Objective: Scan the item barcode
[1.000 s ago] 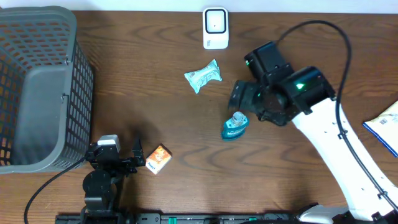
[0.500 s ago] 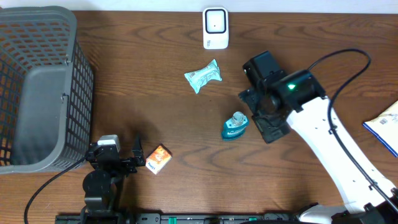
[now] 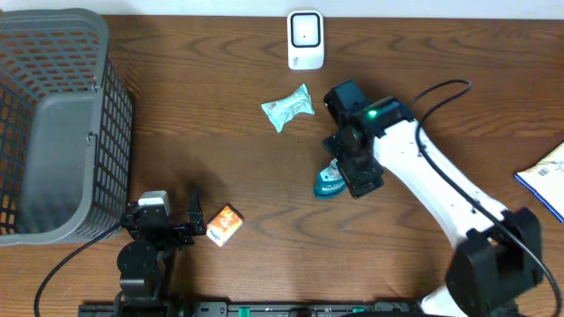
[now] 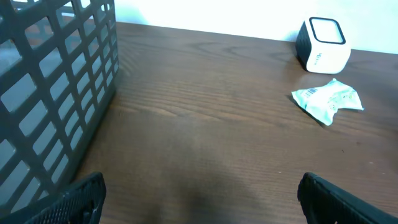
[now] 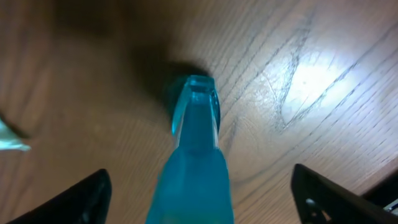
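A mock shop checkout on a wooden table [image 3: 220,167]: white barcode scanner [image 3: 306,40] far side, grey shopping basket [image 3: 121,132] left.

Nothing is legible. The grey mark on the scanner [image 4: 323,53] and the print on the packet [image 4: 328,101] are too small to read.

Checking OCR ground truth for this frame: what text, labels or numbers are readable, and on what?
Nothing can be read.
white scanner: small grey mark on its side, blurred.
crinkled packet: dark print, too small.
teal bottle: white label lettering, too small.
orange box: print, too small.
paper sheet: print, too small.
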